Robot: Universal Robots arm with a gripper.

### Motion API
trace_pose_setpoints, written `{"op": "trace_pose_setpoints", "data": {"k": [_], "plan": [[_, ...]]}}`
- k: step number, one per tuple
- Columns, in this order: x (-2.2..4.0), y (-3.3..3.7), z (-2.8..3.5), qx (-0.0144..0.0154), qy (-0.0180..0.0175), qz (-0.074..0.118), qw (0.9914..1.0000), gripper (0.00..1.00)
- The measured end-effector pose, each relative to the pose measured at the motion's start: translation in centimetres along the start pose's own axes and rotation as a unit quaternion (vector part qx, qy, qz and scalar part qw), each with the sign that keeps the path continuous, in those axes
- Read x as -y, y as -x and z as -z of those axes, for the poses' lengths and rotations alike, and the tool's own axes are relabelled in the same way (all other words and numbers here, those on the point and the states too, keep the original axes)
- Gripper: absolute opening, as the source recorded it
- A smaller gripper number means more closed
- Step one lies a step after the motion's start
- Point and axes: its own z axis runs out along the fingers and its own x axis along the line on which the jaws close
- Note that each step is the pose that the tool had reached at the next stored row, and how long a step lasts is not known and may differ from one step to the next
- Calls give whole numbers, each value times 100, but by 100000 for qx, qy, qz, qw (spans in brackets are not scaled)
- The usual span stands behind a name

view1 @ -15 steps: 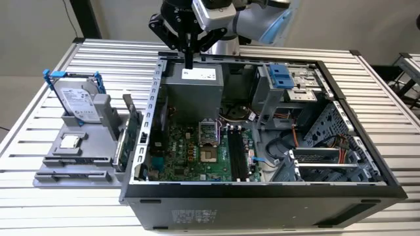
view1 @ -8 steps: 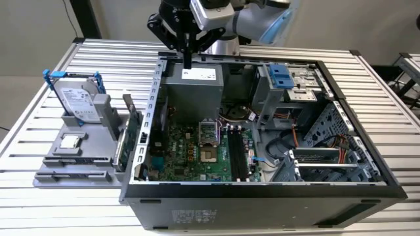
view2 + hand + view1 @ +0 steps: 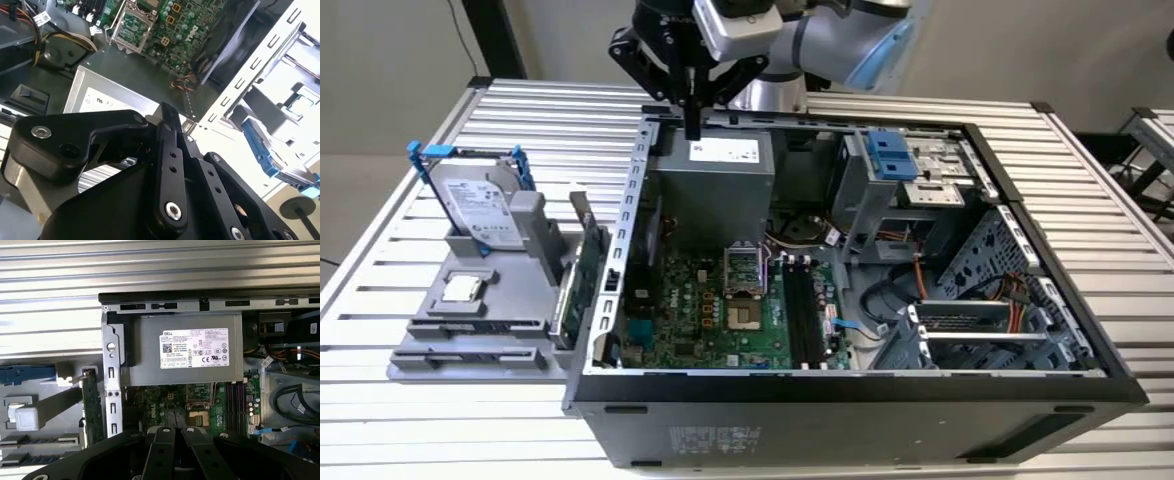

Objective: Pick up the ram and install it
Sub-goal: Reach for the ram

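The ram [image 3: 564,300], a thin bluish-green stick, stands on edge in the grey holder [image 3: 467,330] at the exterior view's left, outside the open computer case [image 3: 854,385]. My gripper [image 3: 695,132] hangs high over the case's far wall, above the grey power supply [image 3: 720,165], far from the ram. Its black fingers [image 3: 167,117] are pressed together with nothing between them. In the first wrist view my gripper [image 3: 178,432] sits over the motherboard [image 3: 170,400]. The black memory slots [image 3: 803,320] run along the board beside the processor socket [image 3: 742,290].
A green expansion card [image 3: 594,265] with a metal bracket stands next to the ram. A silver hard drive [image 3: 480,205] in a blue frame leans in the holder. Drive cages [image 3: 907,165] and cables [image 3: 921,270] occupy the case's side at the exterior view's right. The slatted table [image 3: 440,420] surrounds everything.
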Motion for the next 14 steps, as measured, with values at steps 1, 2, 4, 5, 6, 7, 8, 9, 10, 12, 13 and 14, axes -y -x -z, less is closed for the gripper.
{"op": "trace_pose_setpoints", "data": {"k": [1,2,4,5,6,7,8,9,10,12,13,14], "plan": [[1,-12,0,-1,0,1,100000,0],[2,-26,1,-1,-1,1,100000,0],[4,-51,1,2,2,1,100000,0],[4,-62,1,1,3,1,100000,0],[5,-72,2,-1,0,2,100000,0],[6,-83,2,1,2,4,100000,0],[7,-94,2,-2,-2,2,100000,0],[7,-105,3,-2,-2,2,100000,0],[8,-115,3,0,0,1,100000,0],[10,-138,3,3,4,-1,100000,0],[11,-150,3,-1,1,-1,100000,0],[11,-161,4,-1,-2,1,100000,0]]}}
